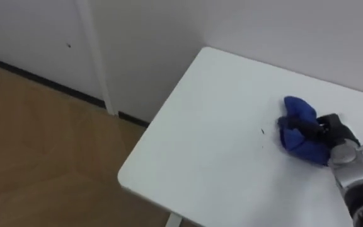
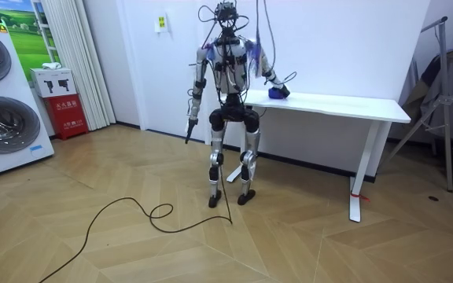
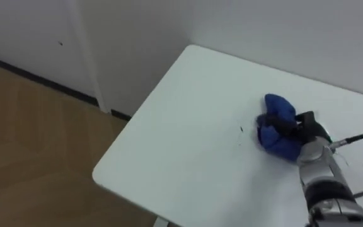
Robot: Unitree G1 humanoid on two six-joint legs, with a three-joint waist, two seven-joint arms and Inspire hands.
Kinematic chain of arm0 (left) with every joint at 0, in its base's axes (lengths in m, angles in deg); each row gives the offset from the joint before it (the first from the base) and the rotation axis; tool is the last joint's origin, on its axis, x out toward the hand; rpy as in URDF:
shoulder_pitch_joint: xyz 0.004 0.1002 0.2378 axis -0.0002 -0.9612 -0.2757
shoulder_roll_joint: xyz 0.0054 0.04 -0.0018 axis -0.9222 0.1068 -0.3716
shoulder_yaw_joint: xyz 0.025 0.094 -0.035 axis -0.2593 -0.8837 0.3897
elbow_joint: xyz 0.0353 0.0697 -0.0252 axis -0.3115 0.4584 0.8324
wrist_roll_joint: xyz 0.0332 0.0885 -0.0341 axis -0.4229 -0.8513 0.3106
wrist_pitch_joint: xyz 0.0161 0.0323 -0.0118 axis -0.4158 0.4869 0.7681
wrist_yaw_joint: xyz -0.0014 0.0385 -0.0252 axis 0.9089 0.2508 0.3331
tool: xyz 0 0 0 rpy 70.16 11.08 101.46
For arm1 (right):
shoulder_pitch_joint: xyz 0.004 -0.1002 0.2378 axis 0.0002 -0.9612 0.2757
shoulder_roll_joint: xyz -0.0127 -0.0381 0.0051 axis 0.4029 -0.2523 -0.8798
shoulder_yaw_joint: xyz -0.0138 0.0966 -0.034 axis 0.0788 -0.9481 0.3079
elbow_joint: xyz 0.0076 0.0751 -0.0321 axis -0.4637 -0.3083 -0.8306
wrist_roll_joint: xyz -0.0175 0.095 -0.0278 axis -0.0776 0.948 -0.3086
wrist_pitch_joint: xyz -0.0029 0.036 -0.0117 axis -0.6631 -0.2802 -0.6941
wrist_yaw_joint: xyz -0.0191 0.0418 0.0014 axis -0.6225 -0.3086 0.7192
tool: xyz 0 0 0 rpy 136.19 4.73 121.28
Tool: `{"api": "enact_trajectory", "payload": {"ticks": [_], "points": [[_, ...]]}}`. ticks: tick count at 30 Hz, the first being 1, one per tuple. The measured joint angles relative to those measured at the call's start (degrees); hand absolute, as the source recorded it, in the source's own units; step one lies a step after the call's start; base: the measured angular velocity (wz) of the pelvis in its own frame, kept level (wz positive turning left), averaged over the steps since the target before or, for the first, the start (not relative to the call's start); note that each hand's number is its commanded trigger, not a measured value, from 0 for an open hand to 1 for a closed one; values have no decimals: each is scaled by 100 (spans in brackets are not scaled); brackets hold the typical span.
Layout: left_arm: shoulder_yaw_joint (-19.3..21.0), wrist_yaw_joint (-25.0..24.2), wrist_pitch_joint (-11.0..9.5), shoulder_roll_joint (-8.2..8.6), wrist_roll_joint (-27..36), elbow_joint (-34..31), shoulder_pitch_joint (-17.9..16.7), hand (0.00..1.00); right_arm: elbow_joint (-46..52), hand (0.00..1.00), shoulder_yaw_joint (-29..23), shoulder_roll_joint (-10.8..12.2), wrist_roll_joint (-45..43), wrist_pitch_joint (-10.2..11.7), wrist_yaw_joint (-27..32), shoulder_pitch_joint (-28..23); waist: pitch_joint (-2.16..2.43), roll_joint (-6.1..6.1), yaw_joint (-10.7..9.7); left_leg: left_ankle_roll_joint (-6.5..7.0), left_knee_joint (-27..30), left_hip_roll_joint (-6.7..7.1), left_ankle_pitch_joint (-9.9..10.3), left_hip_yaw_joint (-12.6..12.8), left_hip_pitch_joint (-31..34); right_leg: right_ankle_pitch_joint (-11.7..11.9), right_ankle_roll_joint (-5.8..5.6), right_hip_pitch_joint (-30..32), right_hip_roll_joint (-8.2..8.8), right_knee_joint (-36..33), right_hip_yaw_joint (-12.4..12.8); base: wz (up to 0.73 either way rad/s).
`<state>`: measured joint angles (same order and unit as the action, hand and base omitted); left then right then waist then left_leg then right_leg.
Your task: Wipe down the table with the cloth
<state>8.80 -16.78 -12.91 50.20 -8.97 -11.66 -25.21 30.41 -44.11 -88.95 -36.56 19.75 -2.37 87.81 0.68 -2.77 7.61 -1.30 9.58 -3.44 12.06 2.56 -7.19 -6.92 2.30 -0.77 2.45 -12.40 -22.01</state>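
The right hand is curled into the one bunched blue cloth. The cloth lies on the one white table, toward 3 o'clock in the eye views, with one dark speck at its 9 o'clock. The room view adds the left hand hanging at the robot's side, grip unreadable, and two stacked washing machines at 9 o'clock.

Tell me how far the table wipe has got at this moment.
Done: nothing provable; the table is bare white apart from a small dark speck. In hand: the right hand grips the blue cloth on the top, beside that speck. The left hand hangs at its side. Left: the speck and the broad stretch toward the near corner.
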Motion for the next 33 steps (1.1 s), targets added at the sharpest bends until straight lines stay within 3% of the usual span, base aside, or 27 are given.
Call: {"api": "enact_trajectory", "payload": {"ticks": [4,9,12,15,18,21,22,24,25,26,29,33], "points": [[-73,121,-138,-32,-3,-174,68,0,211,100,4,95,5,-13,159,-228,17,25,-53,34,-8,0,37,53,-158,73,-40,-217,-40,93,53,-8],[-252,171,-124,-16,2,-180,100,0,509,100,329,343,22,-281,305,-90,17,86,182,-1,-125,-93,63,499,-330,137,26,-107,-194,76,472,-49],[-303,248,-123,45,73,-217,55,0,965,100,687,500,-72,-436,284,-77,11,105,208,-42,-127,-151,83,711,-323,178,83,19,-284,78,629,-40],[-374,264,-126,103,258,-261,30,0,1104,100,673,522,-103,-333,239,-84,1,155,110,-62,-133,-178,91,811,-290,181,101,100,-317,69,683,-12],[-369,253,-130,110,342,-380,-7,0,1159,100,657,506,-157,-64,313,-237,3,167,-25,-71,-135,-188,97,813,-293,178,100,117,-338,83,752,1],[-209,225,-268,105,329,-425,-84,0,986,100,278,499,-236,338,485,-558,14,149,-238,-60,-129,-181,104,759,-366,159,70,-39,-320,155,687,18],[-12,187,-306,103,273,-465,-169,0,901,100,-78,480,-243,453,554,-748,39,113,-405,-51,-132,-173,112,707,-416,129,29,-87,-281,172,606,31],[131,132,-315,101,144,-672,-382,0,802,100,-596,334,-173,510,748,-1064,38,103,-573,-20,-125,-168,176,667,-461,94,-14,-190,-272,180,588,22],[284,119,-302,107,-18,-870,-494,0,787,100,-939,154,-97,579,876,-1414,51,75,-654,1,-86,-168,219,660,-460,77,-41,-223,-266,178,559,8],[365,120,-305,78,-130,-999,-519,0,777,100,-1237,9,43,598,964,-1785,77,36,-658,12,-85,-161,234,656,-461,71,-51,-254,-259,175,555,5],[427,117,-401,-62,-312,-1066,-526,0,618,100,-1645,-146,243,603,1017,-2287,100,-54,-790,13,-96,-168,249,667,-571,71,-55,-334,-268,170,604,-12],[377,115,-550,-43,-293,-1163,-484,0,866,100,-1646,-65,277,480,1033,-2282,91,-52,-805,-13,-135,-213,303,1007,-664,128,-12,-262,-367,151,824,-49]]}}
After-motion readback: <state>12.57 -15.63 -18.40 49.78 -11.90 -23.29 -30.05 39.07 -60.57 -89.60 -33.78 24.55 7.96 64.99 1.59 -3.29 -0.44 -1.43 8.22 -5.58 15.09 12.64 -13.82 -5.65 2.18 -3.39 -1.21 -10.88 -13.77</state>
